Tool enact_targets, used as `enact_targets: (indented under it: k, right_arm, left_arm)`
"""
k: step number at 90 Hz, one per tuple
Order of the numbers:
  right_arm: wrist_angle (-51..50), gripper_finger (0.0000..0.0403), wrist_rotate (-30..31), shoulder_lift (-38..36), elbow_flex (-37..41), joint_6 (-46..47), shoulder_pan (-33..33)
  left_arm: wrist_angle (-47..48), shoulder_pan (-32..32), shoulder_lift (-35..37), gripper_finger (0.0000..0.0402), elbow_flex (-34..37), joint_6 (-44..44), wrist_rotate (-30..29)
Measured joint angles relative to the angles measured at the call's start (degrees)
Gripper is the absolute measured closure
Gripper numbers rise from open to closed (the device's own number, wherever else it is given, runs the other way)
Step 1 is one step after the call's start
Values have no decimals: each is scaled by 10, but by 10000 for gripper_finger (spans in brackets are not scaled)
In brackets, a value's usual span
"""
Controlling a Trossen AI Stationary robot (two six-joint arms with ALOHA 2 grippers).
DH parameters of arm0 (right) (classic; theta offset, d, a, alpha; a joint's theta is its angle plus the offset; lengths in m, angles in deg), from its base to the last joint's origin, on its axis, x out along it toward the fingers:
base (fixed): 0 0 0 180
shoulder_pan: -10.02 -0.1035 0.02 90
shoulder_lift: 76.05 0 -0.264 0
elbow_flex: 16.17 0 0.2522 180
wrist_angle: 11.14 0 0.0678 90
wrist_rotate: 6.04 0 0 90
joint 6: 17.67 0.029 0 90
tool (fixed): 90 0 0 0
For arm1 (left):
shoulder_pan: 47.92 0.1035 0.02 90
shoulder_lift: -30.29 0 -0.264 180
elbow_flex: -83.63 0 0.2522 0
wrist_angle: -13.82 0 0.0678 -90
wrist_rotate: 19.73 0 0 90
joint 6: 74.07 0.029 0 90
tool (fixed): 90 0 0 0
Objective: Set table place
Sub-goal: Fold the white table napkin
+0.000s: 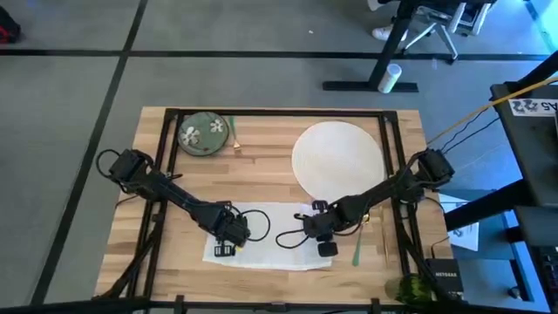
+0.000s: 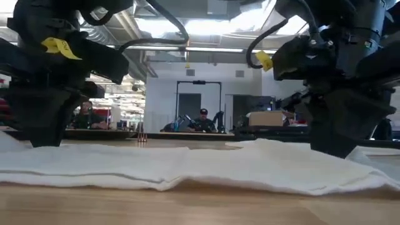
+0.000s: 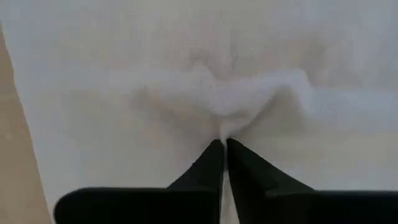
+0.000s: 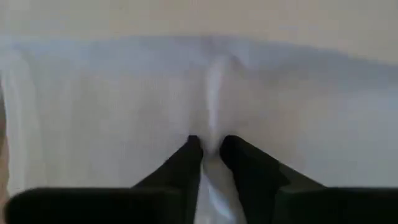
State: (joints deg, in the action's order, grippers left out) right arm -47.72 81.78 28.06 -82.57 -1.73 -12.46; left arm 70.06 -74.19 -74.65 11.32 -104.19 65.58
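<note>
We see both arms bent over the white napkin (image 1: 266, 235), which lies spread on the table (image 1: 261, 174) just in front of the large white placemat (image 1: 337, 157). The left gripper (image 3: 224, 144) has its fingers pressed together on a raised pleat of the cloth; the right gripper (image 4: 210, 144) pinches a second fold, its fingers nearly closed around it. We judge the napkin-folding step to be in hand. The next move would call for both pinches to lift evenly so the cloth folds without slipping. The green flowered dish (image 1: 203, 134) sits well behind the napkin, untouched.
</note>
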Motion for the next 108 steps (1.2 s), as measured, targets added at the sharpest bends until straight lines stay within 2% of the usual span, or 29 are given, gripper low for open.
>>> enact_targets:
  k: [10,33,59,85,108]
  right_arm:
    - [-3,395,-4,0,0,-14,0]
    - [-16,399,-3,-19,4,-28,0]
    - [-74,403,28,-58,6,-28,0]
    - [-73,403,31,-60,5,-28,0]
    - [-116,403,56,-60,-42,-60,0]
  left_arm:
    - [3,-5,0,401,0,-8,-3]
    - [36,-15,5,401,0,-17,-4]
    - [78,-15,36,401,4,-29,-19]
    - [84,-15,38,401,3,-25,-21]
    - [142,-15,42,401,-14,-25,-47]
